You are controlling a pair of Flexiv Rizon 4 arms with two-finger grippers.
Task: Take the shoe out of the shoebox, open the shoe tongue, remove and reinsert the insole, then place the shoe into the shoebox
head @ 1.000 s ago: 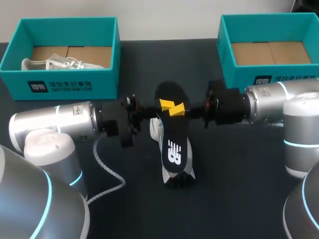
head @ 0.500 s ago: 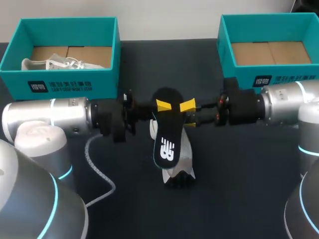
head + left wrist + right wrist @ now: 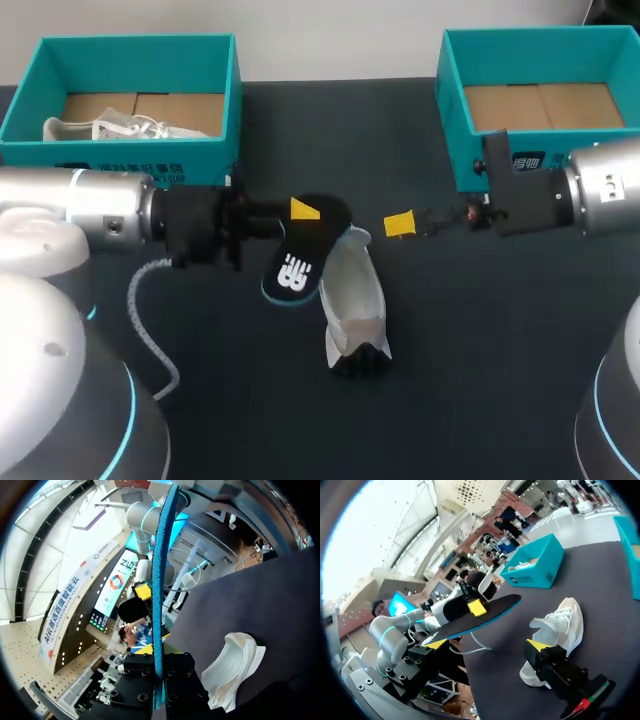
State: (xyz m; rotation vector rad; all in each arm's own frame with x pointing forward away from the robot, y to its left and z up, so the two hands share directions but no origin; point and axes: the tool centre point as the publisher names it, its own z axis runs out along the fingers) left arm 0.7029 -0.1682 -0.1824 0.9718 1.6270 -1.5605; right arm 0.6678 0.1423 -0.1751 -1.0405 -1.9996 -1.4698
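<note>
A white shoe (image 3: 352, 300) lies on the dark table, also seen in the left wrist view (image 3: 235, 665) and right wrist view (image 3: 555, 630). My left gripper (image 3: 300, 212) is shut on one end of the black insole (image 3: 298, 258), which hangs just left of the shoe's opening. In the left wrist view the insole (image 3: 159, 580) shows edge-on, clamped between the fingers of the left gripper (image 3: 159, 652). My right gripper (image 3: 400, 225) stands open a little right of the shoe, holding nothing. Seen from the right gripper (image 3: 487, 645), the insole (image 3: 480, 616) floats ahead, apart from its fingers.
A teal shoebox (image 3: 120, 165) at the back left holds another white shoe (image 3: 110, 128). A second teal shoebox (image 3: 455, 120) stands at the back right, showing only its cardboard floor, close behind my right arm. A grey cable (image 3: 150, 320) trails from the left arm.
My right gripper has opened, let go of the insole and drawn back to the right. The left gripper has carried the insole leftward, away from above the shoe.
</note>
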